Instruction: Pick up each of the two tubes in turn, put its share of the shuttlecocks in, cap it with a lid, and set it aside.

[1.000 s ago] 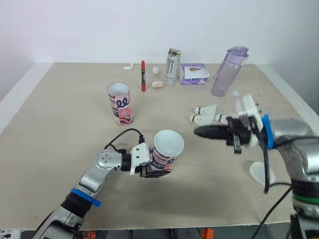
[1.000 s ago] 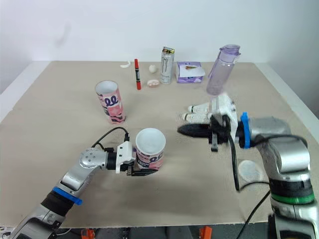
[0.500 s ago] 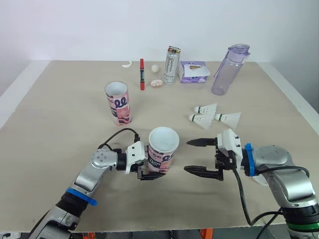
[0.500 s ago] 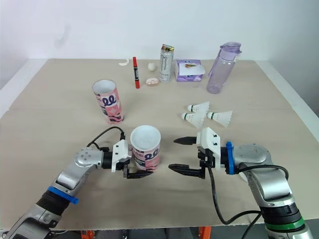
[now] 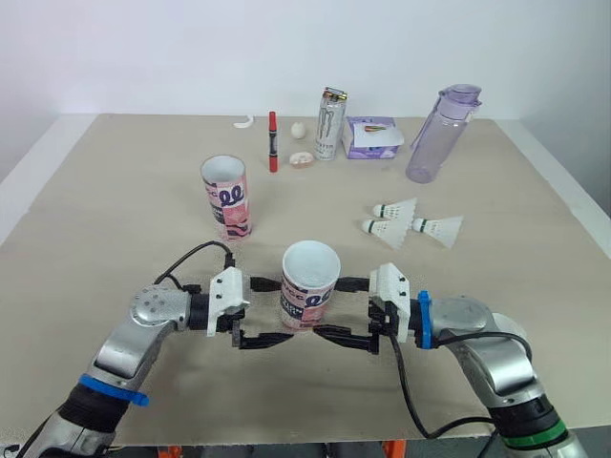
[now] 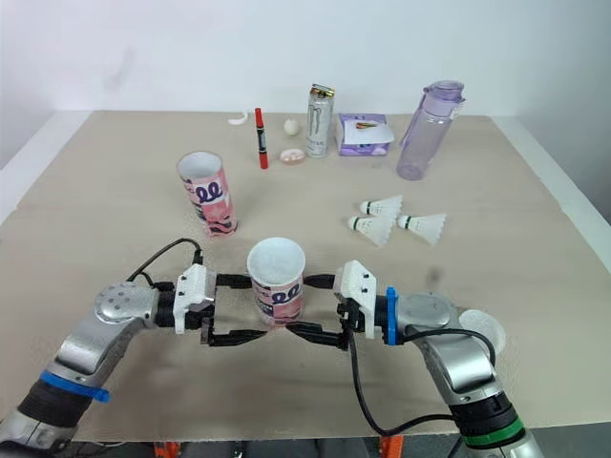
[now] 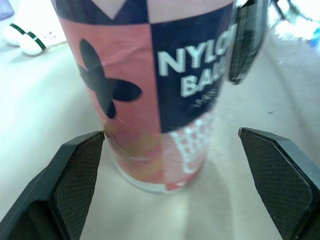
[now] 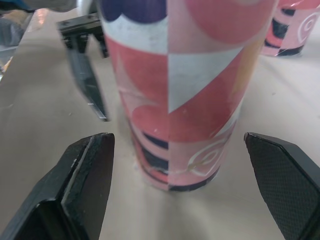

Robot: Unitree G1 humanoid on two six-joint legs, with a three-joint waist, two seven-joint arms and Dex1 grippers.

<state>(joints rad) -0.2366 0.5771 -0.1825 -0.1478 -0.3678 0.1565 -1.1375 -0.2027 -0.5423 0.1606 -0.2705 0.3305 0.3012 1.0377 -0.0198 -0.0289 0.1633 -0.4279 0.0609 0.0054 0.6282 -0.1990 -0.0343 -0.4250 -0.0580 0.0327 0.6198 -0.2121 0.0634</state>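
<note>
A pink and navy tube (image 5: 308, 286) stands upright and open-topped on the table's near middle. My left gripper (image 5: 284, 309) is open from its left, one finger on each side, and the left wrist view shows both pads (image 7: 65, 185) clear of the tube (image 7: 150, 90). My right gripper (image 5: 328, 307) is open from its right, straddling the same tube (image 8: 185, 90) without touching it. A second tube (image 5: 227, 197) stands further back on the left. Three shuttlecocks (image 5: 396, 209) lie at the right. A white lid (image 6: 482, 329) lies beside my right forearm.
Along the far edge stand a drink can (image 5: 329, 125), a purple bottle (image 5: 430, 134), a purple box (image 5: 370, 139) and a red marker (image 5: 273, 143). Small white bits (image 5: 301, 160) lie near the can.
My left gripper has let go of the tube, which stands upright. My right gripper has opened and swung down from near the shuttlecocks to the tube's right side.
</note>
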